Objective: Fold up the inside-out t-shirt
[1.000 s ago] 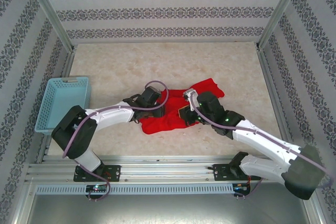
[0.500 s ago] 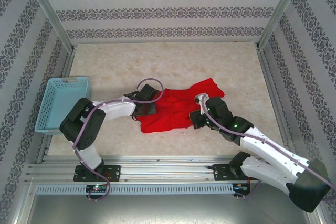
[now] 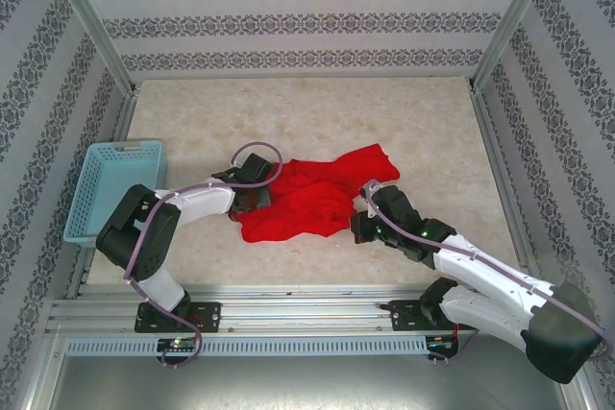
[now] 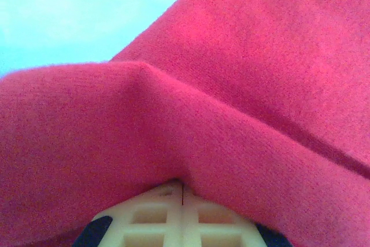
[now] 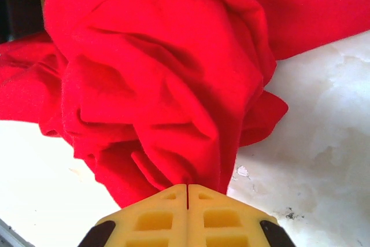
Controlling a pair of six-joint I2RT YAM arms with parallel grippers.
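Observation:
The bright red t-shirt [image 3: 303,199] lies crumpled in the middle of the marble table, one flap stretching toward the back right. My left gripper [image 3: 252,201] is at its left edge, shut on a fold of the red cloth [image 4: 191,114], which drapes right over the fingertips [image 4: 167,198]. My right gripper [image 3: 357,228] is at the shirt's near right edge, shut on a bunched fold of the t-shirt [image 5: 162,85] that rises in thick creases above the yellow fingertips [image 5: 202,198].
A light blue mesh basket [image 3: 112,187] stands at the table's left edge, close to the left arm's elbow. Bare marble table [image 3: 317,117] stretches behind the shirt up to the patterned back wall. A metal rail [image 3: 288,309] runs along the near edge.
Both grippers have moved with the shirt: the left one leftward, the right one toward the near right. The cloth has slid left and spread a little between them.

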